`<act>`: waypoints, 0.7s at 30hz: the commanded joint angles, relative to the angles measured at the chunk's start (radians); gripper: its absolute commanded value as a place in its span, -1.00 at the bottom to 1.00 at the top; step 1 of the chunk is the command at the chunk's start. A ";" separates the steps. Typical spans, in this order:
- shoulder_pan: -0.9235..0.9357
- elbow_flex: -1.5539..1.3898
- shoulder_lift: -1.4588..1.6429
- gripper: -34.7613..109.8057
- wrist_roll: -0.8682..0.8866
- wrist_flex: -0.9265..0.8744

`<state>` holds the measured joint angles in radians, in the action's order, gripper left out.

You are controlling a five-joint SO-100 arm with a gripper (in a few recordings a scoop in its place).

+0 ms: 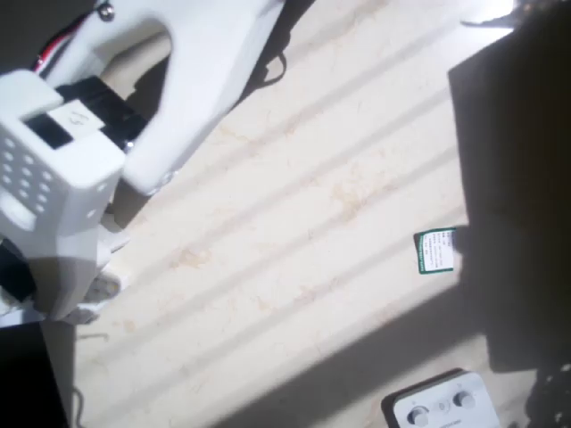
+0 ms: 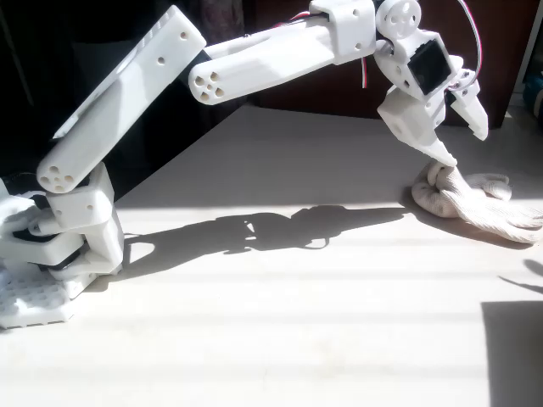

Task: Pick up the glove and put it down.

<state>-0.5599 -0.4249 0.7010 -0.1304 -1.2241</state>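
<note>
Fixed view: end effector point(image 2: 462, 144) jaws apart, lower tip touching glove point(image 2: 475, 199); card point(image 1: 436, 251) text unreadable.

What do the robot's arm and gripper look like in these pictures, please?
The arm is all white plastic, with boxy links and round screw holes at the joints. Red and white cables run near the wrist, where a black square panel sits. The gripper has two white pointed fingers.

Cream, off-white fabric glove point(image 2: 475, 199) lying crumpled on the pale table in the fixed view, at the right side, thick fingers trailing toward the right edge, in bright sunlight.
</note>
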 commanded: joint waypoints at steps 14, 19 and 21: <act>-0.008 0.057 -0.133 -0.01 0.005 -0.018; -0.006 0.057 -0.144 -0.01 0.003 0.038; -0.006 0.057 -0.144 -0.01 -0.003 0.051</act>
<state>-0.5599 -0.4142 0.5476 -0.1304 -1.1965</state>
